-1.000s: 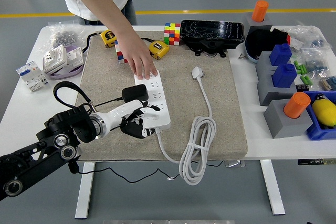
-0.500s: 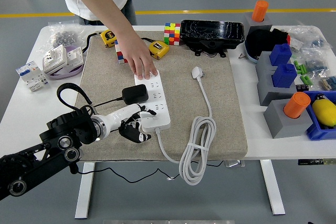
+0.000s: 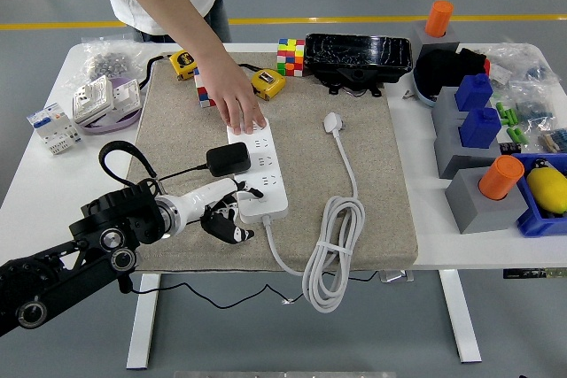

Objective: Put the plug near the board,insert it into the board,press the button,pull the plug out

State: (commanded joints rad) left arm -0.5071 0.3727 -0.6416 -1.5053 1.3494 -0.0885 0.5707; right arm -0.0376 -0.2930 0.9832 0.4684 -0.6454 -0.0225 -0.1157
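Note:
A white power strip [image 3: 262,174] lies lengthwise on the beige mat [image 3: 354,130]. A black plug adapter [image 3: 228,158] sits at its left edge, seemingly in a socket, its black cable trailing left. My left hand [image 3: 227,215] is just left of the strip's near end, fingers curled and holding nothing. A person's hand [image 3: 239,109] presses down on the strip's far end. The strip's own white cord runs in a coil [image 3: 333,250] to a loose white plug [image 3: 333,121].
Colour cubes [image 3: 290,56], yellow tape measures [image 3: 267,82], a black case [image 3: 358,57] line the mat's far edge. White sockets [image 3: 104,99] lie at left. Blue and grey blocks with orange cylinders [image 3: 501,176] and a blue bin [image 3: 542,194] crowd the right side.
My left hand has come down a little beside the strip's near end. The person's hand and the black plug have stayed put.

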